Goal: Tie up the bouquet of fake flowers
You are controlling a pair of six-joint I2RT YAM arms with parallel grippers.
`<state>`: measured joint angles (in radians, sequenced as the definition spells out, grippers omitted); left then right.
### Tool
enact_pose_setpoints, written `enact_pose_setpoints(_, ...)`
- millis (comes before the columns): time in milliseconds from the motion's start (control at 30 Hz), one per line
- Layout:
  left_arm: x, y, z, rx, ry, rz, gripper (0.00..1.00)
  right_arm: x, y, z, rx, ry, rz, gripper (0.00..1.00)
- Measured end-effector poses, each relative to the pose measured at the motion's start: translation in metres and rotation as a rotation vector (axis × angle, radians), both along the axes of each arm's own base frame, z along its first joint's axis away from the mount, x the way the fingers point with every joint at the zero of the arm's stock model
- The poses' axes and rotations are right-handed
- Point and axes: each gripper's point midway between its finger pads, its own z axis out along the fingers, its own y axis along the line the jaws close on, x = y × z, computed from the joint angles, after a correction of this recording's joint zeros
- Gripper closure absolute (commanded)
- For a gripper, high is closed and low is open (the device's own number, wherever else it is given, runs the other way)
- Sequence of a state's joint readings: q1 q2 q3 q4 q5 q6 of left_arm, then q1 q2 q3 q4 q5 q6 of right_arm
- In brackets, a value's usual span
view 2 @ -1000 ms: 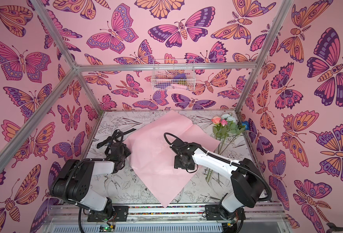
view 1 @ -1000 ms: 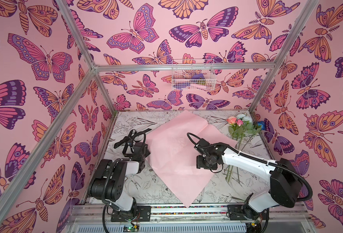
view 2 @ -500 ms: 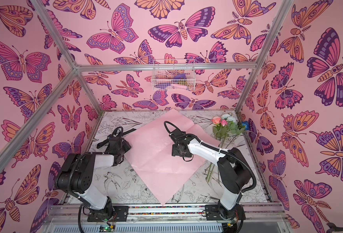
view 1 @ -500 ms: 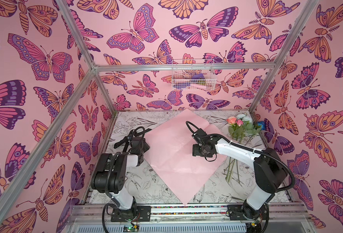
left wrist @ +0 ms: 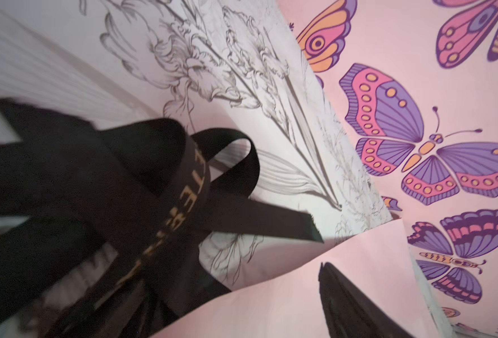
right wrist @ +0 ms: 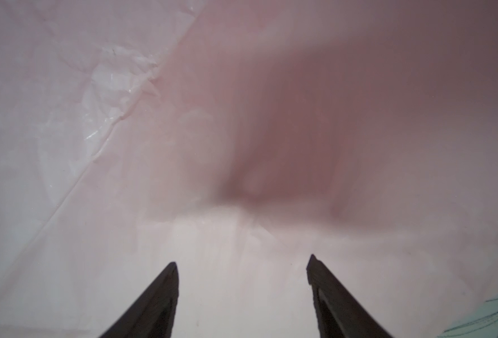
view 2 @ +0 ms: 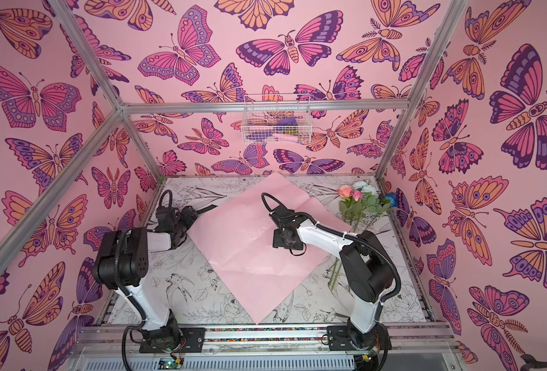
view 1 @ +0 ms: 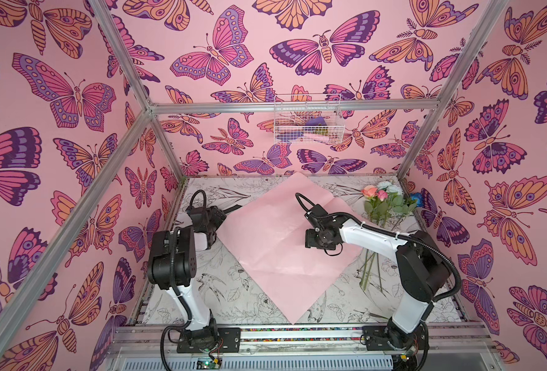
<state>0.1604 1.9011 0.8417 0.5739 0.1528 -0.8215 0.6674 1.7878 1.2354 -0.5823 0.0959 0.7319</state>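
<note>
Centrally, right tool (right wrist: pixel 243 260) apart over pink paper (right wrist: pixel 95 204); left tool (view 1: pixel 222 214) seemingly apart, under black ribbon (left wrist: pixel 183 181); bouquet (view 1: pixel 384 205) untouched

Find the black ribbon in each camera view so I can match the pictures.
In a top view: the black ribbon pokes out at the left corner of the pink paper.
In a top view: the same place, at that left corner.
Left wrist: looped across the left and middle.
Right wrist: not in it.
Shared landmark: the pink paper, in all four.
</note>
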Motion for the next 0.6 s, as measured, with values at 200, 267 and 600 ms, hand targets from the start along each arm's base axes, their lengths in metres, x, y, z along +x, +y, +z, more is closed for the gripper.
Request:
enact_pose_setpoints(200,0.018,0.021,0.004,-0.029,-0.036,0.044,0.15,0.006,-0.008,-0.001,0.015,0.012,-0.027,0.36)
enact_pose_setpoints(267,0.022,0.025,0.009,-0.029,-0.048,0.05,0.15,0.007,-0.01,-0.002,0.021,0.019,-0.035,0.36)
enact_pose_setpoints(600,-0.012,0.016,0.046,-0.011,-0.094,0.026,0.1,-0.009,-0.015,-0.035,0.046,0.099,-0.054,0.41)
